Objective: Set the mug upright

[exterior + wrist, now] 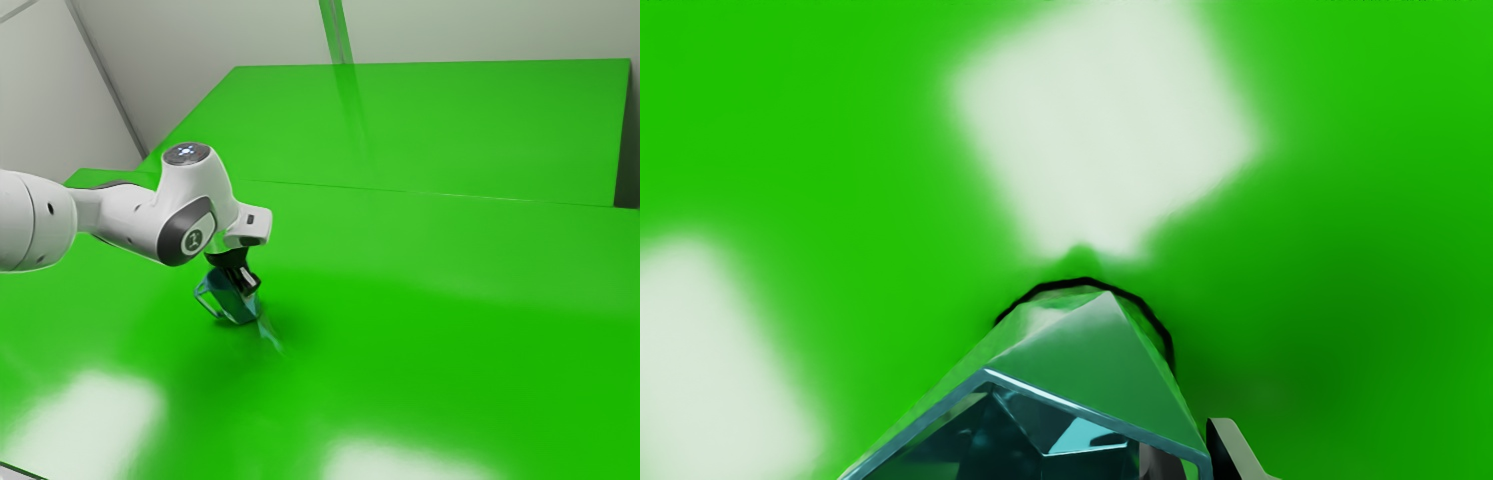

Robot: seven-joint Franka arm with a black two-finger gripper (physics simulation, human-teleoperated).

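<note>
the white, seven-jointed robot arm [130, 217] comes in from nine o'clock in the exterior view, its black two-finger gripper [246, 282] pointing down at a translucent teal-blue mug with flat, angular facets [232, 300]. the gripper is right up by the mug's mouth, at about one o'clock of it. how far the hand is open, and whether it has hold of the mug, i cannot tell.

the mug is leaning rather than standing straight, low over the glossy bright green table [430, 330], a little off the middle of the exterior view toward eight o'clock. its thin blue handle [203, 298] sticks out toward nine o'clock there. i cannot tell whether its base touches the table.

in the wrist view, the mug's open mouth is turned toward the camera, and its narrower end points away from the gripper. a thin black curved line [1083, 280] runs around that far end.

a pale bluish streak [270, 338] lies on the green surface, trailing off from the mug toward five o'clock in the exterior view. big white shiny patches [100, 430] show at seven and six o'clock, and pale grey walls [480, 28] rise at twelve.
</note>
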